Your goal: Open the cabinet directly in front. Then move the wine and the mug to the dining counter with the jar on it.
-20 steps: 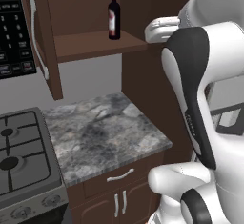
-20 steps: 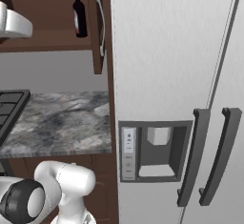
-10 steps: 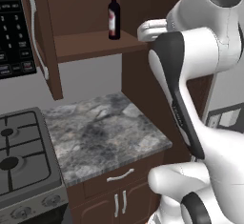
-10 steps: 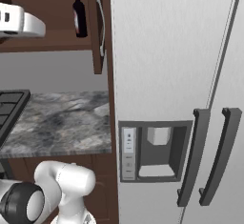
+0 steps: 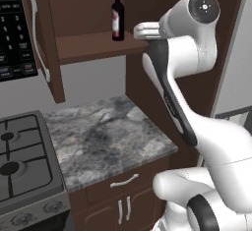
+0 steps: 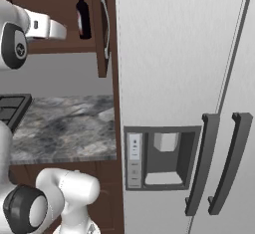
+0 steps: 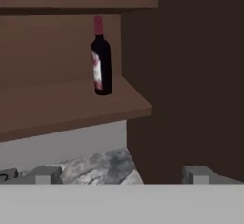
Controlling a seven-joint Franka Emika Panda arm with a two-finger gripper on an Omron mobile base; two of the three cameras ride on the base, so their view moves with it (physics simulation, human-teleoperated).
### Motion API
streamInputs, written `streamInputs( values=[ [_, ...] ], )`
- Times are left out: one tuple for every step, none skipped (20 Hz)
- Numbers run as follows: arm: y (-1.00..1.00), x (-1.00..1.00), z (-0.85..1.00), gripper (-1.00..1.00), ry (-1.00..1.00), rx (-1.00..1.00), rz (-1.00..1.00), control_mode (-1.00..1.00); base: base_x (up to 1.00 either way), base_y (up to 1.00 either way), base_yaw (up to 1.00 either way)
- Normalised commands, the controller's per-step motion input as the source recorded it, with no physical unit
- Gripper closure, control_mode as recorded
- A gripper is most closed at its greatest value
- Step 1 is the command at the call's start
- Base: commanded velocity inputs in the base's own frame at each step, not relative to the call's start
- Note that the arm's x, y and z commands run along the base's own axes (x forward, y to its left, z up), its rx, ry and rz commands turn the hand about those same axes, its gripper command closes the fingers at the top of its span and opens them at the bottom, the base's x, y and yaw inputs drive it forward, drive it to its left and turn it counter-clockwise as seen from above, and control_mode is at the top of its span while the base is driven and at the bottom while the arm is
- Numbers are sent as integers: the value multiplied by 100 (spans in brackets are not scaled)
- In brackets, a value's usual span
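- The cabinet (image 5: pixel 88 48) stood open — its left door (image 5: pixel 47 43) swung out toward the camera, bar handle (image 5: pixel 38 38) on its face, and in the right base view the right door (image 6: pixel 102 26) showed edge-on beside the fridge (image 6: pixel 184 103).
- The wine (image 5: pixel 117 14) stood upright on the lower shelf (image 5: pixel 93 47), near that shelf's right end and about midway between its front edge and the back wall; also seen at (image 6: pixel 82 14) and (image 7: pixel 101 58).
- The gripper (image 7: pixel 121 175) was open, its two fingertips (image 7: pixel 45 174) well apart at the bottom of the hand view, nothing between them.
- In the hand view the wine sat ahead of the gripper and left of centre, clearly apart from the fingertips.
- In the left base view the hand (image 5: pixel 146 31) was raised to shelf height, just right of the wine, not touching it.
- Below the cabinet lay a grey marbled table (image 5: pixel 106 136) — bare of objects — with a stove (image 5: pixel 24 161) against its left side.
- A microwave panel (image 5: pixel 15 33) hung left of the open left door.
- Small lower cabinet doors (image 5: pixel 123 208) with short handles sat under the table.
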Motion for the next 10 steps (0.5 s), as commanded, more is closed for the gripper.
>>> streamInputs(
  values=[
    [9,86,0,-100,0,10,0,-100,0,0,0],
    [11,85,0,-100,0,10,0,-100,0,0,0],
    [13,84,0,-100,0,10,0,-100,0,0,0],
    [14,83,0,-100,0,8,0,-100,0,0,0],
    [19,82,0,-100,0,6,0,-100,0,0,0],
    [24,83,0,-100,0,3,0,-100,0,0,0],
    [27,81,0,-100,0,0,0,-100,0,0,0],
    [24,77,0,-100,0,0,0,-100,0,0,0],
    [21,72,0,-100,0,0,0,-100,0,0,0],
    [16,67,0,-100,0,0,0,-100,0,0,0]
  ],
)
